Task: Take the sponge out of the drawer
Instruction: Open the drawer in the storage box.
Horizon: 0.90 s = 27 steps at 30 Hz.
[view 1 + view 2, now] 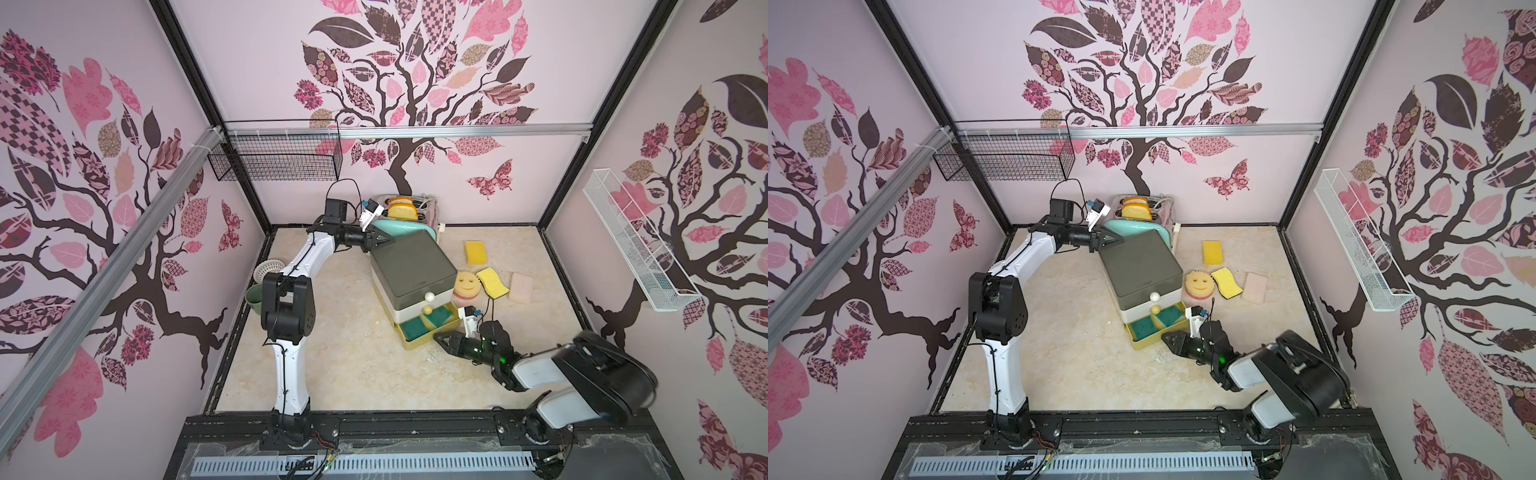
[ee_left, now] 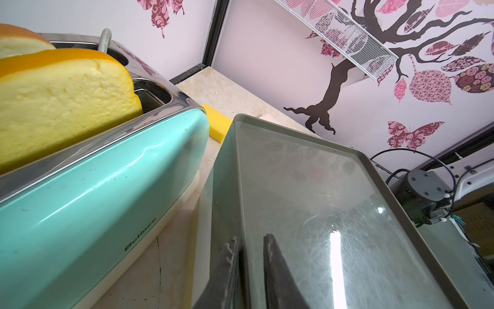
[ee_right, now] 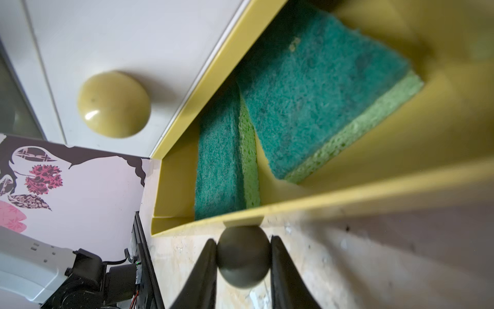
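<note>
**Drawer open, sponge not yet out**

Bottom drawer (image 1: 409, 345) of the small cabinet (image 1: 407, 262) stands pulled out toward the near side. Two green sponges lie in it, scrub face up. The left sponge (image 1: 415, 327) is toward the near left. The right sponge (image 1: 439, 316) is further back, and its far end is tucked under the drawer above.

Right jaws: closed on the drawer's dark round knob (image 3: 242, 260), one finger on each side. Left jaws: closed at the far left corner of the cabinet top with its raised edge between them, just beside the toaster (image 2: 93, 174).

Judgement: this is the opening pull, and it looks nearly enough.

Notes for doing it well:
- Pull straight along the drawer's travel; a sideways tug would twist the light cabinet on the bench (image 1: 332, 365).
- The left hold is the anchor, so it should not be released before the right arm is clear.
- Stop short of drawing the drawer right out.
- Open the right jaws wide before backing off the knob, or it will snag.
- Take the left sponge, since it is the more exposed. Come down from above and close across its short width.
- Foam will squash, so grip low.
- Loose sponges lie on the bench to the right; set this one down apart from them.
</note>
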### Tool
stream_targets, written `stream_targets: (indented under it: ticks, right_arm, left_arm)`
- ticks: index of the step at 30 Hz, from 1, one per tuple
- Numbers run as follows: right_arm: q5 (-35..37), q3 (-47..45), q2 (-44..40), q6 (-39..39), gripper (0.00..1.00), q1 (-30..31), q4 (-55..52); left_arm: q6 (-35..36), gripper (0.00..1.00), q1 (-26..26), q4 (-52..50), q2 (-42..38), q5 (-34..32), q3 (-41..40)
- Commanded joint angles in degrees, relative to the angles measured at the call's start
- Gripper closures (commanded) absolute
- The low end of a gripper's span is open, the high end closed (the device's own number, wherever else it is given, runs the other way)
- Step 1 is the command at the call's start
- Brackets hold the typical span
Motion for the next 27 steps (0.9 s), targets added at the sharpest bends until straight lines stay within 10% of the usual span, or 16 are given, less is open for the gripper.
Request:
stream_targets:
  ticks: [1,22,27]
  right_arm:
    - [2.82,2.37,-13.93,-4.37,0.83,1.20,-25.24]
    - [3.90,-2.52,-37.07,0.73,0.87,6.32,-55.59]
    - [2.84,-1.32,-37.97,-0.76,0.45,6.54,-57.87]
  left_arm:
    - [1.50,0.80,0.36,-4.62,3.87,-2.56,-2.98]
    - [1.88,0.80,0.52,-5.13,4.28,-2.95,-2.58]
    - [1.71,0.80,0.29,-5.01,4.60,-2.91,-2.52]
